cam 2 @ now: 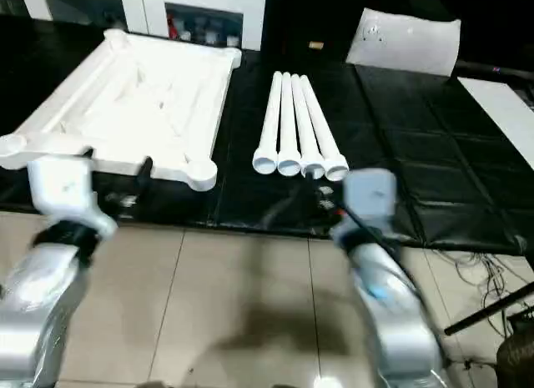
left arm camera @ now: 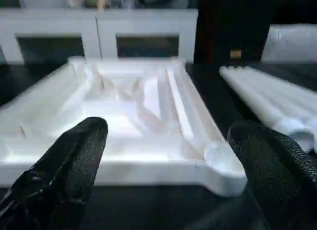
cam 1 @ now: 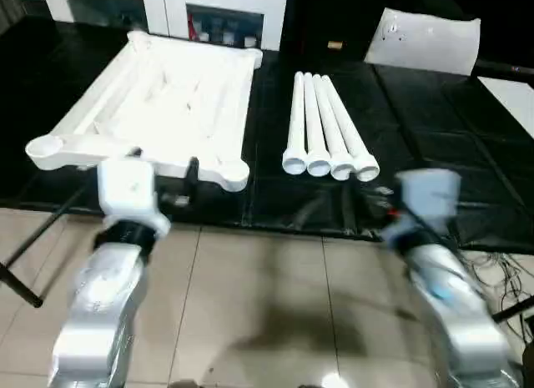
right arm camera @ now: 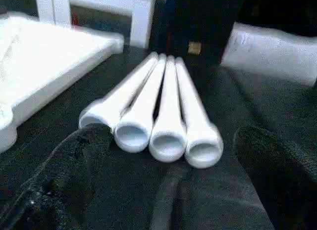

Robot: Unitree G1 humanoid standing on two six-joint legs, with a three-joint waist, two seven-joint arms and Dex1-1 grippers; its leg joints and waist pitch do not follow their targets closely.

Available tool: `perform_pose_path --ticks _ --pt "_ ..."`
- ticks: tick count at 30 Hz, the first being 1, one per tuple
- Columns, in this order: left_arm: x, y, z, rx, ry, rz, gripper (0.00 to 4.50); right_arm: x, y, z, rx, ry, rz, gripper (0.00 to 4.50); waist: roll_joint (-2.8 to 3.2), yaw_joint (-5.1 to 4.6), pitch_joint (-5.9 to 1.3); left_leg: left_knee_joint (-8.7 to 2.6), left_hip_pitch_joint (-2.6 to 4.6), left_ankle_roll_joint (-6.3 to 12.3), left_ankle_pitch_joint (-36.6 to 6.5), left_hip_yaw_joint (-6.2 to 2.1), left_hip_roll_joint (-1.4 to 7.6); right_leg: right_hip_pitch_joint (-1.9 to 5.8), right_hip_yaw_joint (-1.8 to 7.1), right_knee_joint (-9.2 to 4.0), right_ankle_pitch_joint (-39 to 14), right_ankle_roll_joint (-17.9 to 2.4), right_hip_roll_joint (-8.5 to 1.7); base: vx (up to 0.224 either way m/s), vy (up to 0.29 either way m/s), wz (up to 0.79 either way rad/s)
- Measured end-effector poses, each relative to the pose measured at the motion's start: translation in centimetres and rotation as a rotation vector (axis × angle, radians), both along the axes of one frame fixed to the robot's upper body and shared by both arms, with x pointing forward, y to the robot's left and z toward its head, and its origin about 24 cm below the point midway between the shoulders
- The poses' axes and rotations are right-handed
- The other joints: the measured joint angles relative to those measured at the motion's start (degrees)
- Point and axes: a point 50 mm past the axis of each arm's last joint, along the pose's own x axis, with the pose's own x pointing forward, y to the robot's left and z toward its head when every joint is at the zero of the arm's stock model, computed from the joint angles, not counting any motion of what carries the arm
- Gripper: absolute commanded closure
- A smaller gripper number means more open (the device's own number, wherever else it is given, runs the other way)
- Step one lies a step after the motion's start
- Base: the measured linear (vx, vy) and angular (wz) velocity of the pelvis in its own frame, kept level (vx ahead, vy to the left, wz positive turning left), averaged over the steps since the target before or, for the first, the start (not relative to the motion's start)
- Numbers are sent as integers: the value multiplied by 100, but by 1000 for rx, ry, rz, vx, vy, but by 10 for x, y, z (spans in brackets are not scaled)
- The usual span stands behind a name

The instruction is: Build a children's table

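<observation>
The left gripper (left arm camera: 163, 175) and right gripper (right arm camera: 163, 180) both stand open, empty, at the near edge of the black mat (cam 1: 417, 138). Four long tapered white tube legs (cam 1: 327, 129) lie touching, wide open ends nearest, long axes running away. Just left, the white ribbed plastic tabletop (cam 1: 167, 104) lies underside up. Beyond stands a white glass-doored cabinet (cam 1: 225, 8); far right, a flat white sheet (cam 1: 430, 39).

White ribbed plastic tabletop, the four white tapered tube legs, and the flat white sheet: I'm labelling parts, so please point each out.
White ribbed plastic tabletop (cam 1: 179, 104): left eye view, ribbed underside.
Four white tapered tube legs (cam 1: 321, 125): left eye view, mid-bundle.
Flat white sheet (cam 2: 409, 42): right eye view, centre.
</observation>
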Motion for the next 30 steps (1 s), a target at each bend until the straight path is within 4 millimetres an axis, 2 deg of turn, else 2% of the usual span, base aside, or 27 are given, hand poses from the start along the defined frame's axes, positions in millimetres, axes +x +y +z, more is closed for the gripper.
perform_pose_path --ticks 2,4,5,6,7,8,9,10,11,12,13,14,15,16,17,18,25,29,30 --pt "4 1 -6 6 29 8 4 0 5 -4 34 39 24 0 28 18 10 3 -24 47 -11 14 -4 1 17 1 6 -2 -5 0 0 0" --pt "8 -3 -9 12 41 -3 4 -1 8 -5 35 32 46 0 59 96 8 50 -39 141 -10 22 -17 1 52 -5 14 8 -26 -11 25 -2" --pt "10 -7 -8 12 38 -15 4 -1 8 -5 38 22 49 0 88 155 -4 154 -76 234 -63 0 -18 2 64 -6 20 19 -30 -14 106 -9" --pt "12 -11 -6 2 33 -24 4 -3 7 -5 65 15 62 0 154 261 -35 396 -161 401 -165 -133 -27 5 87 -15 35 50 -32 -14 106 -9" --pt "13 -11 -6 -6 36 -27 4 -5 6 -6 101 22 57 0 203 324 -55 579 -258 465 -205 -273 -25 19 117 -26 51 82 -35 -10 164 -15" --pt "13 -10 -5 -10 39 -23 4 -6 5 -8 132 34 46 0 255 342 -79 604 -316 500 -225 -380 -10 25 134 -29 55 93 -49 -9 211 -6" --pt "14 -9 -5 -7 43 -20 4 -6 4 -11 177 57 29 0 335 324 -85 490 -302 233 -198 -388 -3 41 130 -25 55 103 -93 -9 211 -6" --pt "14 -6 -5 3 48 -15 4 -7 5 -13 217 80 19 0 338 245 -80 433 -243 269 -169 -340 -101 10 109 -2 57 -31 -131 -3 243 7" --pt "14 -2 -7 14 62 -5 4 -6 10 -13 254 97 28 0 355 142 -70 418 -232 368 -152 -319 -188 -42 82 135 -2 -395 -178 -21 238 10" --pt "14 1 -7 15 65 7 4 -6 11 -13 256 98 31 0 347 105 -71 420 -236 430 -148 -281 -248 -80 41 297 -28 -415 -175 -21 238 10" --pt "14 4 -7 12 64 16 4 -6 10 -13 248 97 24 0 336 93 -77 419 -246 480 -139 -236 -303 -77 7 311 -43 -390 -128 -51 188 3" --pt "13 6 -7 9 65 25 4 -6 7 -13 215 94 16 0 252 73 -112 419 -262 517 -120 -205 -366 -50 62 204 -106 -246 -117 -73 142 1" --pt "12 6 -10 11 74 30 4 -6 3 -14 176 97 8 0 260 62 -105 414 -266 532 -108 -187 -382 -27 82 137 -44 -124 -141 -73 142 1" --pt "9 7 -12 15 83 36 4 -5 2 -14 135 92 9 0 239 36 -101 398 -268 497 -107 -172 -394 25 96 74 20 -18 -162 -95 103 -4" --pt "8 7 -15 22 91 41 4 -5 0 -14 96 85 9 0 217 16 -90 374 -267 484 -86 -164 -408 24 91 38 53 43 -190 -99 49 -9" --pt "6 5 -16 21 91 46 4 -6 -2 -14 49 81 11 0 189 -9 -70 357 -266 463 -75 -150 -409 26 90 -6 59 167 -206 -99 49 -9" --pt "-1 -25 -13 -19 84 -52 4 -6 -9 -18 -13 109 -4 0 156 -82 -24 235 -218 457 -73 -155 -407 12 57 -126 18 248 -215 -70 5 -5" --pt "-14 -26 -20 -28 122 -53 4 -6 -2 -16 -18 99 17 0 19 -235 18 184 -221 455 -72 -153 -406 8 54 -133 18 247 -215 0 0 0" --pt "-17 -25 -22 -26 136 -52 4 -6 1 -14 -25 76 27 0 4 -255 25 181 -229 432 -58 -157 -401 -3 44 -134 18 247 -215 0 0 0"
